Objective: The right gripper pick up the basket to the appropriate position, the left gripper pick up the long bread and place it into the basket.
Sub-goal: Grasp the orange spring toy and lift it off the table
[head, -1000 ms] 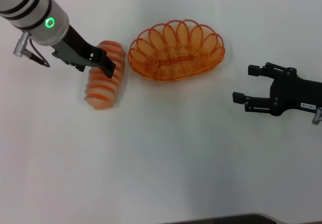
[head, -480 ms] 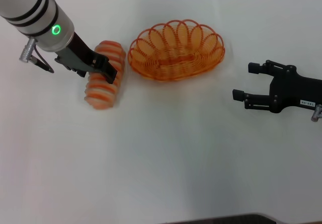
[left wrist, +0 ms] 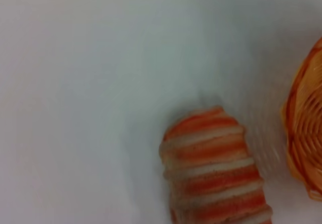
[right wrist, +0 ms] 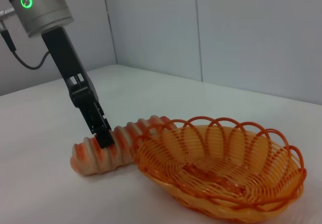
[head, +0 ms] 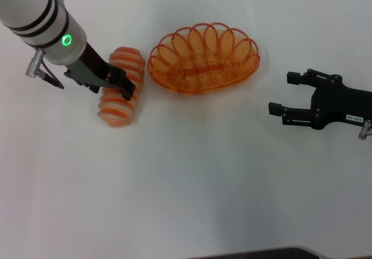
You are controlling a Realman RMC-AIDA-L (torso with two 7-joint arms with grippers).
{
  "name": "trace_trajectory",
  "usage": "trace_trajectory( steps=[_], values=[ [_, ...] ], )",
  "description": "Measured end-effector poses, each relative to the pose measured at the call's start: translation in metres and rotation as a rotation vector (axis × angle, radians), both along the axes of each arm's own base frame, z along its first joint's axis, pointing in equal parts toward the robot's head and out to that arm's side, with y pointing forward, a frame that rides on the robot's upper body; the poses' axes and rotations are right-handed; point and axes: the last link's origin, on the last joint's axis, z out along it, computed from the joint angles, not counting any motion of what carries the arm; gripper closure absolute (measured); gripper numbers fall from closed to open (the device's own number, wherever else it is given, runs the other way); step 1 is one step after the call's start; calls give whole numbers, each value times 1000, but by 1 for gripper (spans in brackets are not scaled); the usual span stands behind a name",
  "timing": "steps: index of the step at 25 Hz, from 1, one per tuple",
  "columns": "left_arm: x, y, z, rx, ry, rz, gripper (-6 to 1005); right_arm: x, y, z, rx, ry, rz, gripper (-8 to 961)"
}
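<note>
Long bread lies on the white table, just left of the basket. Left gripper sits down over its middle; finger spread cannot be determined. Right gripper, fingers spread, holds nothing, well right of the basket

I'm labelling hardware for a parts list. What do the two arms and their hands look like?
The left hand is a black two-fingered claw on a silver cylindrical wrist with black bands, a round green light and a grey cable plug. The right hand is a black two-fingered claw with linkage fingers and a small white label on its body.
</note>
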Motion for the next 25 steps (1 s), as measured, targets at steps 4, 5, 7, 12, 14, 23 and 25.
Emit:
trace_trajectory(
  steps=[4,5,7,12,14,23,25],
  values=[
    [-3,-1,-2,-2,2,9,321,-1,1,0,-1,0,2,36],
    [-4,-1,-3,-2,2,10,322,-1,1,0,-1,0,3,36],
    [-5,-1,-3,-2,2,12,324,-1,1,0,-1,0,4,36],
    [-6,-1,-4,0,2,13,329,-1,2,0,-1,-1,5,36],
    [-6,0,-4,2,2,13,331,-2,2,0,-1,-1,6,36],
    [-9,0,-8,-3,5,22,341,-1,4,0,4,-7,3,36],
    [-9,0,-7,-1,4,20,343,-1,4,0,4,-8,3,37]
  ],
)
